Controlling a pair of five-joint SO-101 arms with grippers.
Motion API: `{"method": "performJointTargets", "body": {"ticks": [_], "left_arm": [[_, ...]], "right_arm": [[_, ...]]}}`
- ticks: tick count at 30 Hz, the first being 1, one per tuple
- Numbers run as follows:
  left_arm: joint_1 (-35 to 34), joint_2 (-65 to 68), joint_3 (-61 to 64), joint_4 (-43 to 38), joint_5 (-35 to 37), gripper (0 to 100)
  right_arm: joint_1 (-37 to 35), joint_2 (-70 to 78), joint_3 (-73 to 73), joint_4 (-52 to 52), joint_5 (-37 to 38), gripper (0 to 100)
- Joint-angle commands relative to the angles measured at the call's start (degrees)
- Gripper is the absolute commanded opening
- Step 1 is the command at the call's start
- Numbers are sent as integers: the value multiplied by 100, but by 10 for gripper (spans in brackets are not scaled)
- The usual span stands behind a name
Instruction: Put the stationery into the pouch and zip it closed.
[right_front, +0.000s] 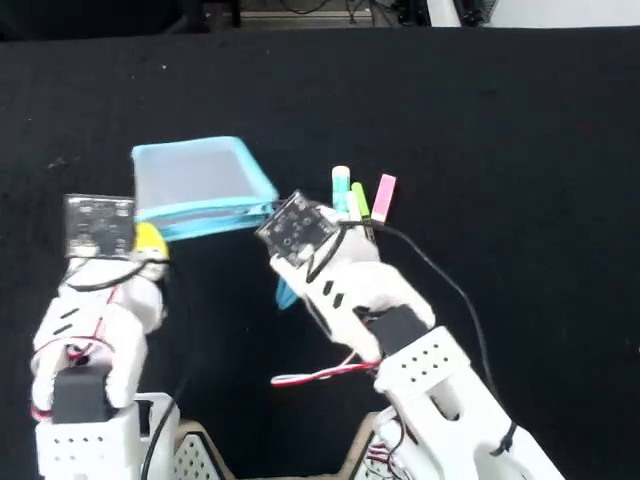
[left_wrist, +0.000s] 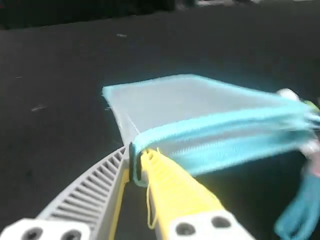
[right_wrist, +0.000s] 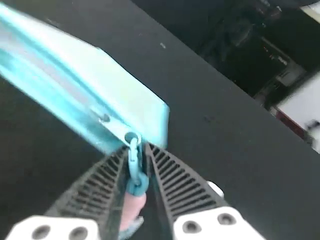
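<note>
One pouch (right_front: 190, 182), gripped by left gripper (left_wrist: 136, 161) and right gripper (right_wrist: 136, 151) (by pull (right_wrist: 134, 167)).

A table (right_front: 520, 130) is covered edge to edge with a black cloth; a few pale specks (right_front: 55, 160) are scattered on it at the left of the high view. A light blue pouch (right_front: 190, 180) is held up over the cloth at upper left of centre, its zip edge turned toward the lower frame. Just right of centre, three markers are laid side by side, close together: a white-capped marker (right_front: 341, 188), a green marker (right_front: 360, 200) and a pink marker (right_front: 384, 196), their lower ends hidden.
</note>
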Motion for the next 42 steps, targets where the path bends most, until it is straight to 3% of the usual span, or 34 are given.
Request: {"method": "performJointTargets", "body": {"ticks": [1, 7, 14, 20, 25, 28, 38, 42], "left_arm": [[-303, 0, -532, -88, 141, 30], [-295, 9, -936, -44, 123, 30], [-295, 1002, -1965, 501, 114, 30], [-66, 2892, -4462, 2119, 53, 36], [295, 4448, -6396, 3508, -316, 184], [277, 5125, -7108, 3974, -334, 187], [277, 5855, -7301, 4088, -378, 188], [154, 5890, -7134, 4088, -888, 188]], "right_arm": [[334, -180, -734, 765, -53, 11], [352, -136, -2387, 2936, -18, 11], [334, -127, -2747, 3191, -26, 11], [325, 163, -3046, 3341, -9, 11], [290, 681, -3582, 3859, 0, 11], [316, 822, -3644, 3930, 0, 11], [316, 699, -3644, 3930, 0, 11], [325, 708, -3626, 3938, 0, 11]]}}
